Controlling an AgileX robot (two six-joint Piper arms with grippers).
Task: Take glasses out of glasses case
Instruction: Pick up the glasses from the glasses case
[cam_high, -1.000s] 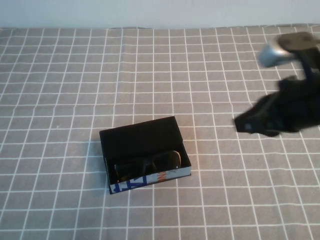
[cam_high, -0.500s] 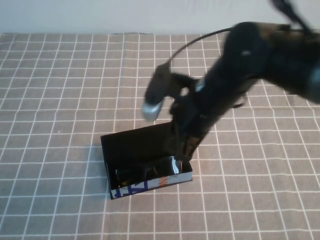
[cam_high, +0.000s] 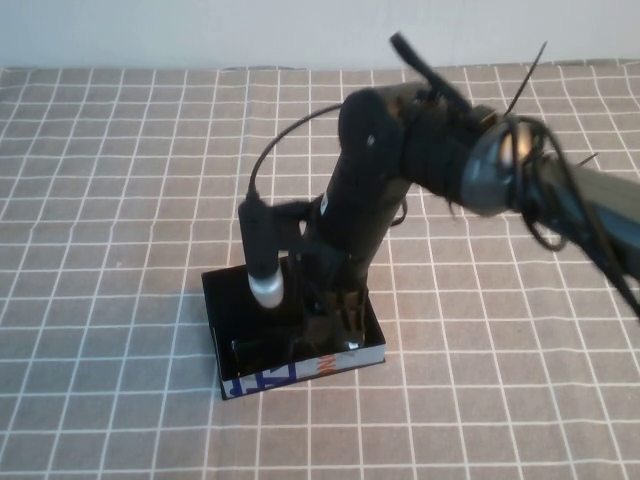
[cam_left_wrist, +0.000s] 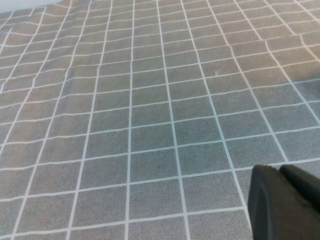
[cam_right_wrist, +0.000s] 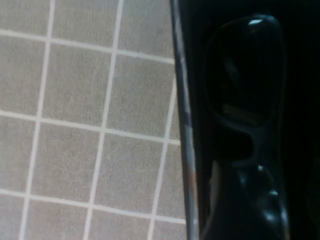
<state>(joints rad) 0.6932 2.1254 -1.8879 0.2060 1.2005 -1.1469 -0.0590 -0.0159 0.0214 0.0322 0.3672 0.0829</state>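
- The glasses case lies open on the grid tablecloth, a little toward 7 o'clock from the middle of the table in the high view.
- Its pale front wall with blue letters and an orange mark faces 6 o'clock, toward the robot.
- The glasses lie inside the case, along the front wall; one glossy dark lens shows clearly in the right wrist view, just beside the case rim.
- In the high view only a part of the frame is visible, at the 6 o'clock side of the black interior.
- The right gripper is coming down above the case, at its 3 o'clock end, directly above the glasses.
- This gripper is partly spread, but it cannot be told whether it touches the glasses.
- The right arm reaches in from 2 o'clock, with a cable looping beside it.
- The left gripper shows only as a dark tip in the left wrist view, above bare tablecloth; its state cannot be told.
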